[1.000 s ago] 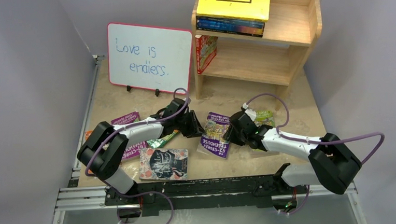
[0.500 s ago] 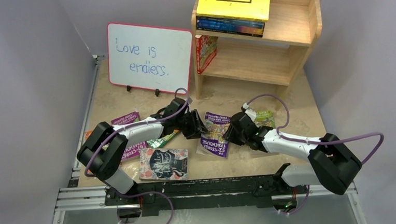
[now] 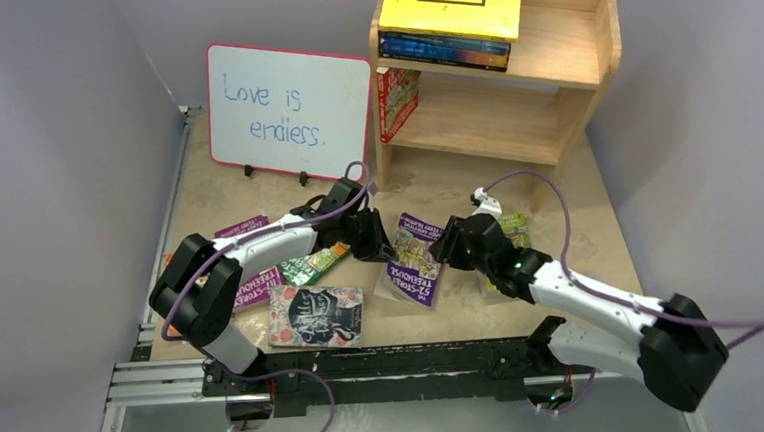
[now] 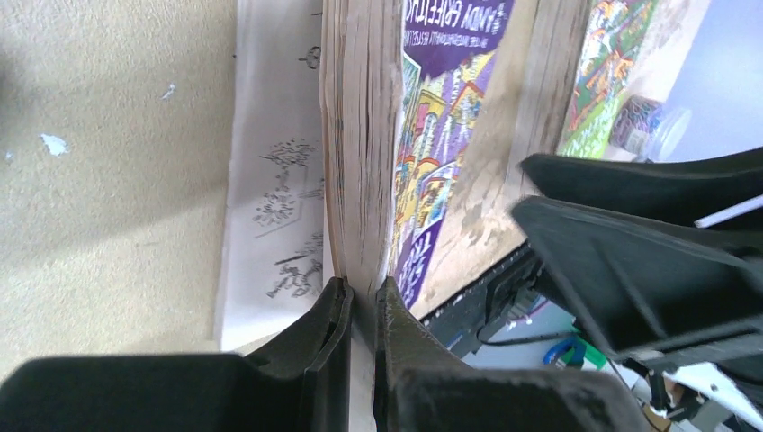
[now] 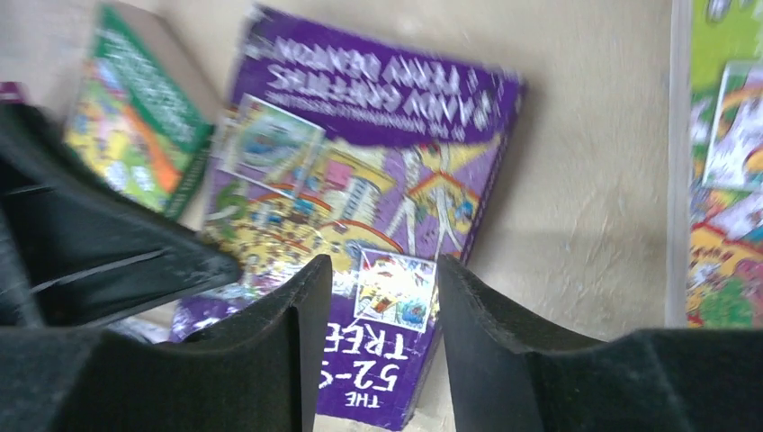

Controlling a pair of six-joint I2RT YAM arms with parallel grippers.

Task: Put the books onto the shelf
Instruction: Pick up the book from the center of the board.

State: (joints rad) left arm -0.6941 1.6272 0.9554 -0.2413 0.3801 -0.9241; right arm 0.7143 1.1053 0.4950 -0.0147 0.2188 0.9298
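1. Pickup stage, I'd say. The left gripper point(image 4: 360, 310) is pinched tight on the page edge of the purple book point(image 3: 413, 259), which sits mid-frame on the table point(image 3: 436, 188) between the two arms, its left side lifted.
2. The right gripper point(image 5: 382, 306) hovers just over that same cover, fingers apart, holding nothing.
3. The shelf point(image 3: 559, 55) is at the upper right with a few books already in. More lie loose at lower left.
4. Next move probably has the right gripper backing away and the left one carrying the raised book toward the shelf.
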